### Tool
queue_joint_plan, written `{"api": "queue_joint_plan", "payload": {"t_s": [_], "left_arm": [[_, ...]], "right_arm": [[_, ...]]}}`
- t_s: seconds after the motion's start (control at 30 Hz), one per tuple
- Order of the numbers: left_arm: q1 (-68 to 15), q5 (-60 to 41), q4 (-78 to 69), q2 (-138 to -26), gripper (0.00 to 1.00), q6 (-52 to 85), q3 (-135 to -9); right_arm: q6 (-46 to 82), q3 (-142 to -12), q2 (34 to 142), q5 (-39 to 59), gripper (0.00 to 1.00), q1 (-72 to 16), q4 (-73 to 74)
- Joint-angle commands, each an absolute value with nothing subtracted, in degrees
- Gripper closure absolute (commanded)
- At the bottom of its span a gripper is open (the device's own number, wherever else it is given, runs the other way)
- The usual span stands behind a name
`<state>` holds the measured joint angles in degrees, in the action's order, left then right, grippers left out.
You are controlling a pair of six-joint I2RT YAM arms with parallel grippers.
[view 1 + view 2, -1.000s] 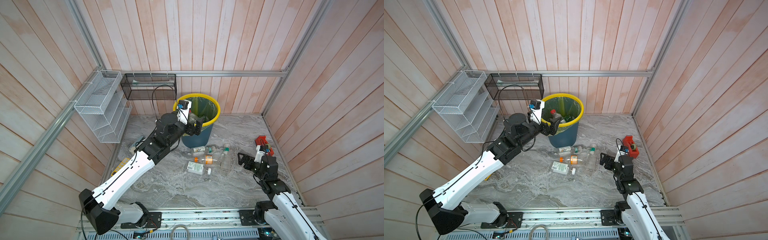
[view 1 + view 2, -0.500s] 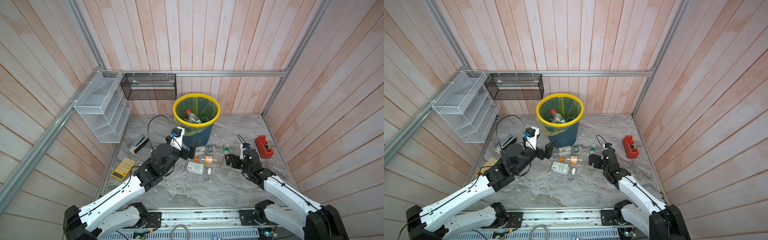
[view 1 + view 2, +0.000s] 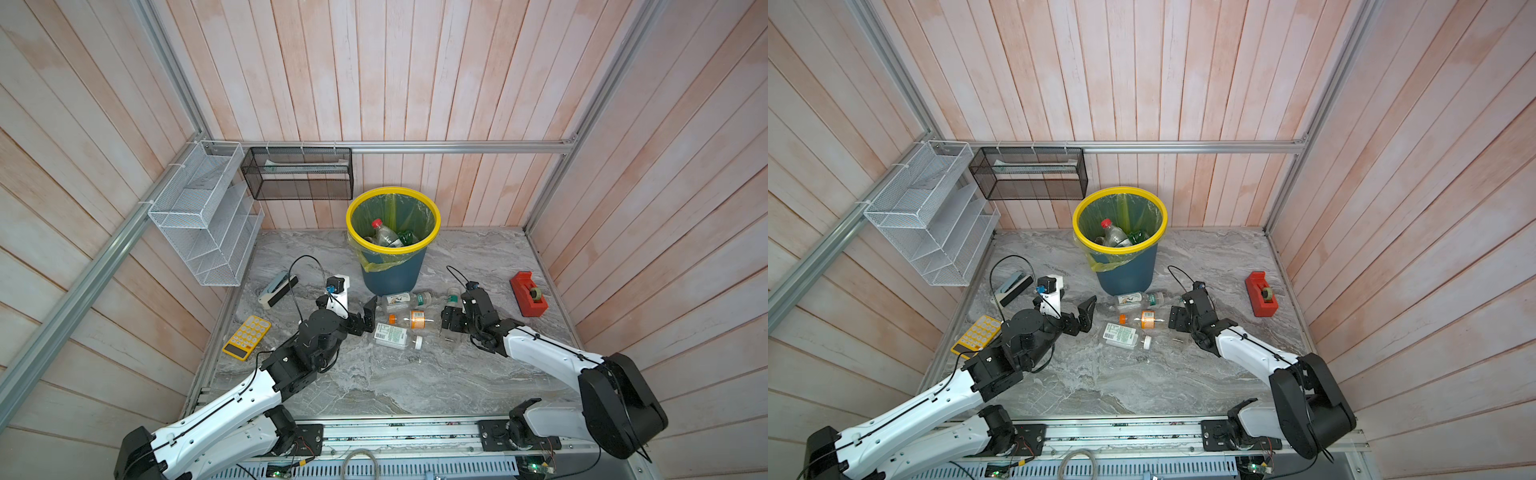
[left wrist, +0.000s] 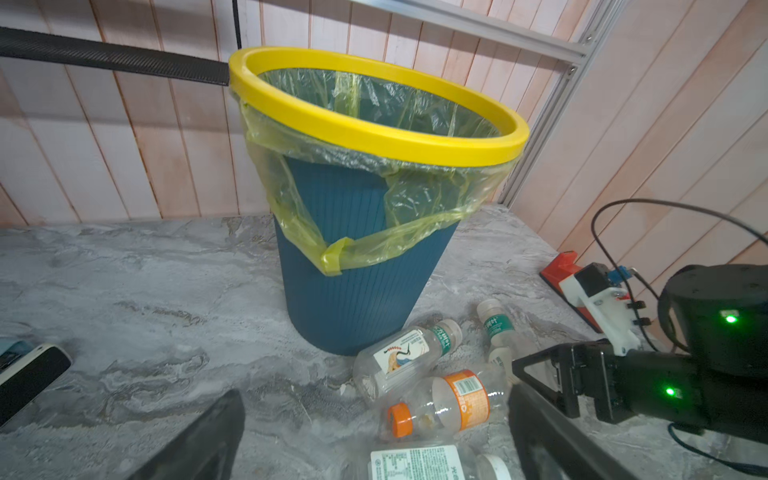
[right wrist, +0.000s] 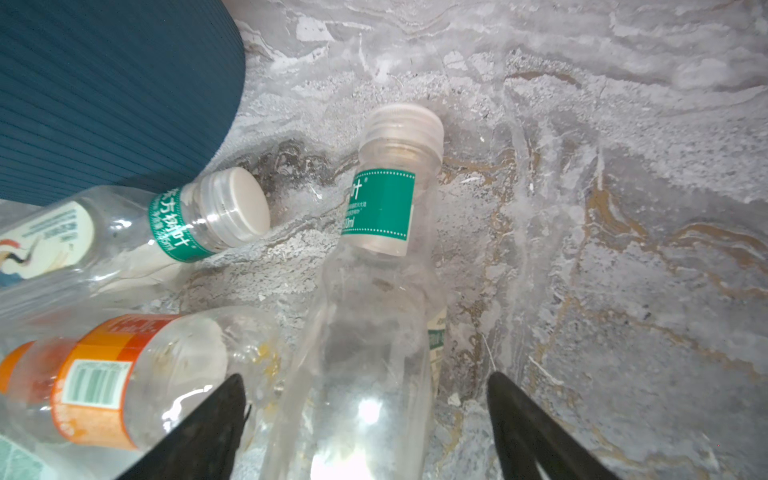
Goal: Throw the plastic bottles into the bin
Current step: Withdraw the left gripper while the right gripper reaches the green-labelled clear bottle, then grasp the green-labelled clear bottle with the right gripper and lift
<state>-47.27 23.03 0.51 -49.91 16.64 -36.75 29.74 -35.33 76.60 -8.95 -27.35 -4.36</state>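
Bin (image 3: 392,270): ribbed teal plastic cone with a glossy yellow rim and crinkled yellow-green liner, upright on the veined grey marble counter (image 3: 374,386). A red-capped bottle (image 3: 379,230) lies inside. Four plastic bottles lie flat at its 6 o'clock: crane-label bottle (image 3: 398,300), orange-label bottle (image 3: 414,321), white-label bottle (image 3: 392,335) and clear green-banded bottle (image 5: 374,291). Right gripper (image 5: 365,377), arm low from 4 o'clock, has its fingers spread astride the clear green-banded bottle, not visibly touching. Left gripper (image 3: 369,316), at 7 o'clock, has its fingers wide apart and empty.
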Motion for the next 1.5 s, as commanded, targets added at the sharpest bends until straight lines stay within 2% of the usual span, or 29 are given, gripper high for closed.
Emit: {"api": "queue_joint_plan", "payload": {"t_s": [0.0, 0.13, 0.23, 0.3, 0.43, 0.57, 0.9, 1.0, 1.17, 1.27, 1.47], "left_arm": [[-47.33, 24.87, 1.74, -48.93, 0.00, 19.26, -35.61], [-47.28, 24.97, 2.06, -49.06, 0.00, 19.29, -35.08], [-47.29, 25.29, 2.50, -49.16, 0.00, 19.10, -35.20], [-47.29, 25.48, 2.76, -49.20, 0.00, 19.08, -35.07], [-47.27, 25.74, 2.90, -49.30, 0.00, 19.24, -35.13], [-47.26, 25.75, 3.09, -49.16, 0.00, 19.13, -35.08], [-47.28, 26.58, 3.77, -49.20, 0.00, 19.06, -34.84], [-47.24, 27.19, 3.87, -49.51, 0.00, 19.33, -34.65], [-45.81, 28.14, 4.02, -49.22, 0.00, 21.97, -33.09], [-43.20, 25.13, 4.30, -49.02, 0.00, 23.91, -31.79], [-37.48, 21.14, 5.67, -49.91, 0.00, 29.11, -29.23]], "right_arm": [[27.27, -37.00, 77.86, -13.21, 0.14, -27.76, -8.08], [25.05, -36.91, 77.97, -15.34, 0.25, -26.88, -10.29], [23.57, -37.21, 77.72, -14.55, 0.28, -25.35, -11.99], [22.84, -37.43, 77.19, -13.62, 0.25, -25.22, -12.39], [21.91, -38.97, 78.48, -10.22, 0.11, -25.44, -13.54], [20.78, -39.95, 81.13, -10.77, 0.12, -25.65, -14.36], [19.26, -39.81, 83.62, -9.10, 0.31, -26.20, -15.39], [18.99, -39.34, 82.53, -8.35, 0.40, -26.20, -14.57], [19.68, -38.37, 76.44, -6.34, 0.45, -26.00, -12.36], [20.42, -37.58, 68.51, -5.49, 0.49, -25.50, -10.93], [21.56, -37.75, 47.84, -7.86, 0.50, -21.95, -9.72]]}}
